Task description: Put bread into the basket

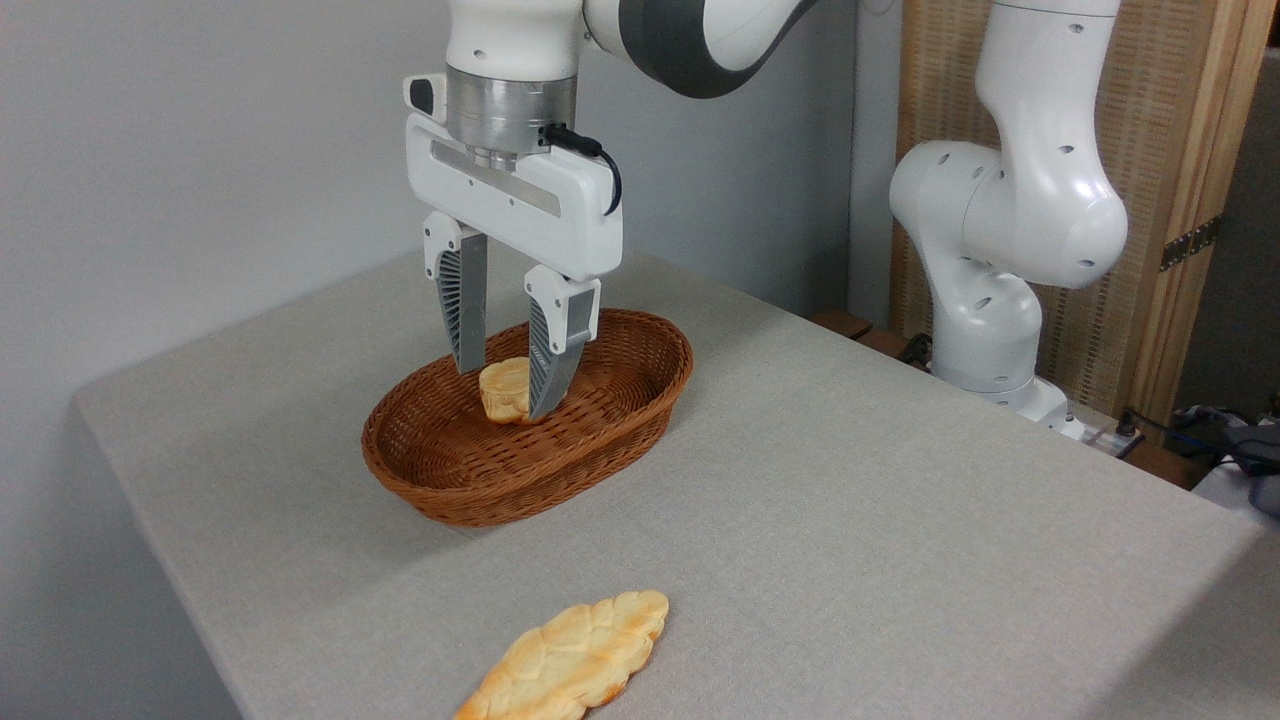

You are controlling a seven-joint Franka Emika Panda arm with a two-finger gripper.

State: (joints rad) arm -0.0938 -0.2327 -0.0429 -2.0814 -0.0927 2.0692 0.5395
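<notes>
Tool (506,385) with ribbed grey fingers, spread, straddles small chunky pale-golden roll (503,390) inside oval reddish-brown woven wicker basket (610,420), frame centre; finger contact with roll unclear. Flat glossy braided loaf (570,660) lies on grey cloth-textured surface (850,520) at bottom centre, well apart from basket. Smooth white arm (1010,230) at upper right.

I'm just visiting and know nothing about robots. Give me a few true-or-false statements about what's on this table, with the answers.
1. The small roll is inside the wicker basket. True.
2. The braided loaf lies in the basket. False: it lies on the table, near the front edge.
3. The gripper is above the basket, its fingers either side of the roll. True.
4. The basket is round and blue. False: it is oval and reddish-brown.
</notes>
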